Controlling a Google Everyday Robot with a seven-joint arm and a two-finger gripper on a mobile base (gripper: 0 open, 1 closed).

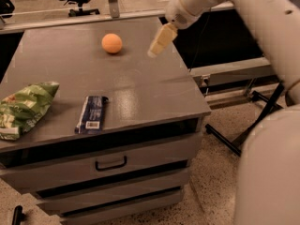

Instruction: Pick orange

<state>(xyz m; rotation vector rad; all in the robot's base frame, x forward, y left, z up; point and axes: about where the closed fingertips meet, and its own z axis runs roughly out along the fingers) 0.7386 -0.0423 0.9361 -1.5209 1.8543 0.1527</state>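
While aloft just right of the orange [112, 43], gripper [153, 53], jaws' spread untellable; print on dark packet [92, 113] illegible.

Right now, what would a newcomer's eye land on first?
The orange, alone near the back of the grey cabinet top, stands out first. The gripper hangs just to its right in the view, not touching it. At the front left lie a green snack bag and a dark blue packet.
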